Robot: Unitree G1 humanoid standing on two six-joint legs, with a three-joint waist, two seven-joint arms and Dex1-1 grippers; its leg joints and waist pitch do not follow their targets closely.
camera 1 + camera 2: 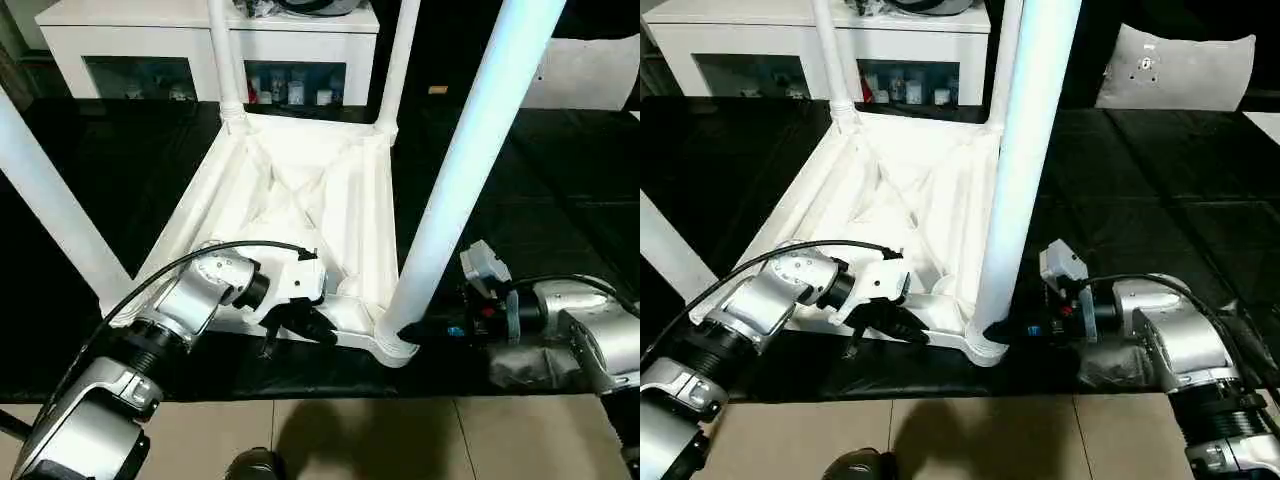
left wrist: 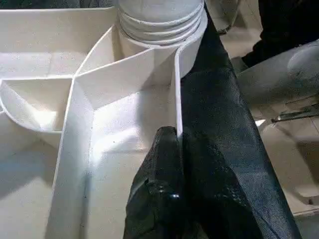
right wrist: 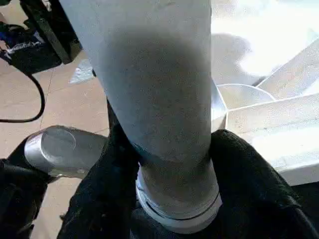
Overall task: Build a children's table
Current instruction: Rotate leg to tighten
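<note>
We see three legs [image 1: 455,190] run off the top edge and one off the left, and the right claw [image 1: 425,330] reaching around the nearest.

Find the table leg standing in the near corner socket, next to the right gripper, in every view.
Left eye view: the near leg slants up from low centre to the top right.
Right eye view: it rises at centre.
Left wrist view: its ribbed foot sits at the top.
Right wrist view: it stands between the right gripper's fingers.
Shared landmark: the corner socket it sits in.
</note>
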